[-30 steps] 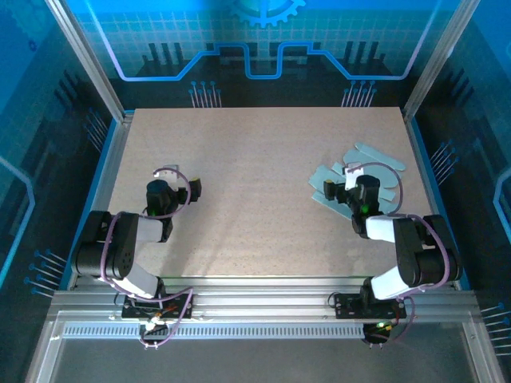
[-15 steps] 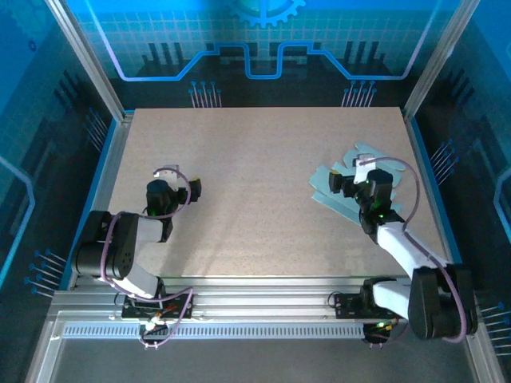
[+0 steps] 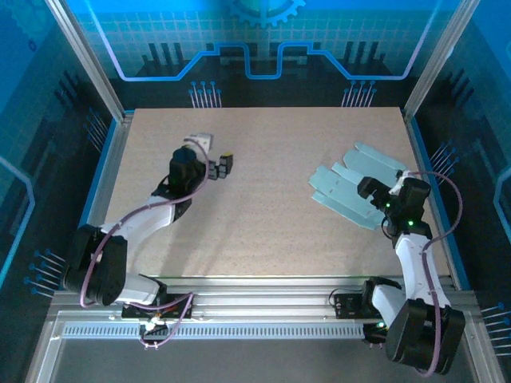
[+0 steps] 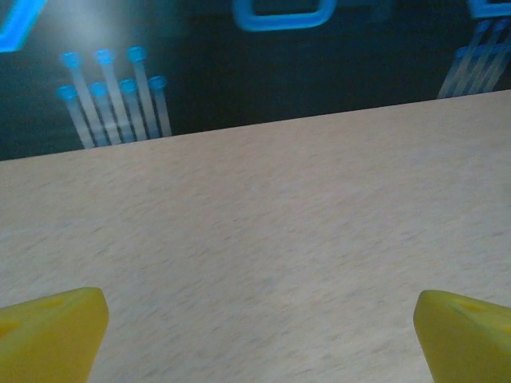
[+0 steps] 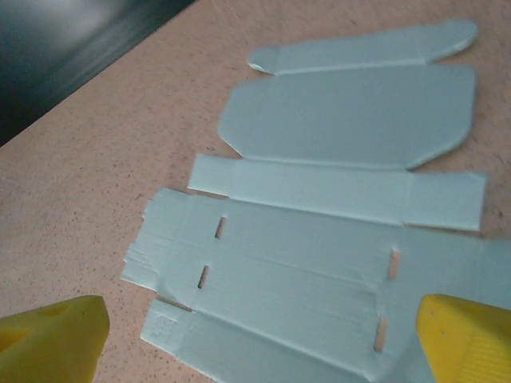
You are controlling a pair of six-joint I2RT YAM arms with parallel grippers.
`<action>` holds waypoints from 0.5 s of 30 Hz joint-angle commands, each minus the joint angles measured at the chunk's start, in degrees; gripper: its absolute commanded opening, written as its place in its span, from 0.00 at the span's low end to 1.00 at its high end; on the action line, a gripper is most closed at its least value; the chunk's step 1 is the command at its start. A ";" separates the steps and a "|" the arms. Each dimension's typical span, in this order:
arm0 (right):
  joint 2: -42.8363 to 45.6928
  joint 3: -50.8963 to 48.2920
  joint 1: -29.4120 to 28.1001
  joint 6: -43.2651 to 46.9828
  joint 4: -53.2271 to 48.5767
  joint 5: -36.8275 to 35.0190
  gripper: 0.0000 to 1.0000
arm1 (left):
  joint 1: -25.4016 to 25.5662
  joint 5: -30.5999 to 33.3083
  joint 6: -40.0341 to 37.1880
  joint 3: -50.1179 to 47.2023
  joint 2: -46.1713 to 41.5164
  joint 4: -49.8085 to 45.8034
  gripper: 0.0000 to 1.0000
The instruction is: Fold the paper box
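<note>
While paper box [image 3: 345, 190] lies flat on table [image 3: 263, 215], both jaws spread wide w/ nothing held.

Top camera looks down from behind on the surface [image 3: 263, 207]; wrist cameras skim close, right sharing the paper box [image 5: 303, 247].

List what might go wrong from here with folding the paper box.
1. The paper box lies flat on the table. The open right gripper may push the thin card along instead of catching a flap.
2. The open left gripper is far across the table, so nothing pins the card, and it may slide when a flap is lifted.
</note>
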State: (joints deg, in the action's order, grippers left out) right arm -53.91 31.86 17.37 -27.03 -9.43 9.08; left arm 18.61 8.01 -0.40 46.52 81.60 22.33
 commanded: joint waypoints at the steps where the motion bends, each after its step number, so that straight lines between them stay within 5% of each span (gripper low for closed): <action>1: -3.92 3.22 3.73 -2.45 -6.21 9.09 1.00 | 5.37 -4.73 4.67 8.88 8.85 -11.75 0.99; 7: -16.35 9.11 3.02 -1.98 -7.07 13.35 0.88 | 11.02 -10.68 7.68 21.00 20.64 -13.67 0.99; 15: -37.66 25.65 -3.86 -3.08 -10.83 10.25 0.89 | 12.67 -14.81 9.21 20.45 23.00 -11.20 0.99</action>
State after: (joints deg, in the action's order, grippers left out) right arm -85.52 52.05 15.05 -28.99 -17.52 18.90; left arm 31.14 -3.36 7.09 66.46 104.95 10.15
